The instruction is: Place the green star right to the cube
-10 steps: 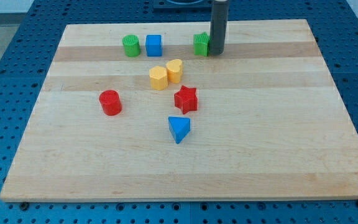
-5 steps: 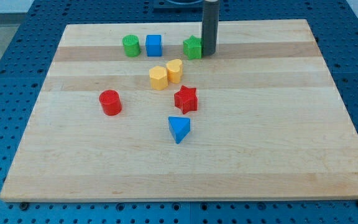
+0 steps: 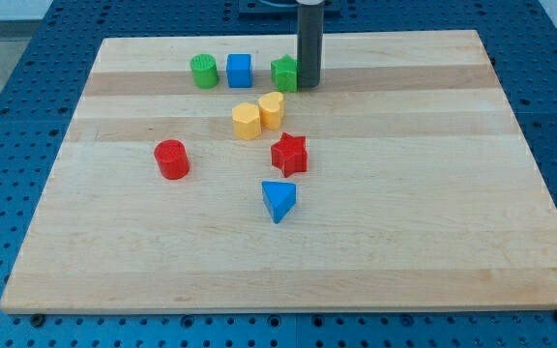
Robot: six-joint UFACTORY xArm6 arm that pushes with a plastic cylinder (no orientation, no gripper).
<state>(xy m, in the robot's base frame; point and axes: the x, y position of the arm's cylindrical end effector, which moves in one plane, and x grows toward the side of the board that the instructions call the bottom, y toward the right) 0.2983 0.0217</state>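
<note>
Green star (image 3: 284,73): sits near the view's top of the board, just right of the blue cube (image 3: 239,70) with a narrow gap between them; judged close to its goal place.
Handling: small, rigid, apparently light moulded block; should slide readily on wood, and its points may make it turn if pushed off-centre.
Contact point: best pushed on its right flank, through the middle, not on a point.
My tip (image 3: 308,86): at the star's right edge, seemingly touching, though the rod hides the contact; no jaws exist, so nothing is pinched.
Surface: pale wooden board (image 3: 472,193), flat, smooth, no lip visible.
Room: green cylinder (image 3: 203,71) left of the cube; two yellow blocks (image 3: 257,115) just below; red star (image 3: 289,154), red cylinder (image 3: 172,159) and blue triangular block (image 3: 278,200) well apart.
</note>
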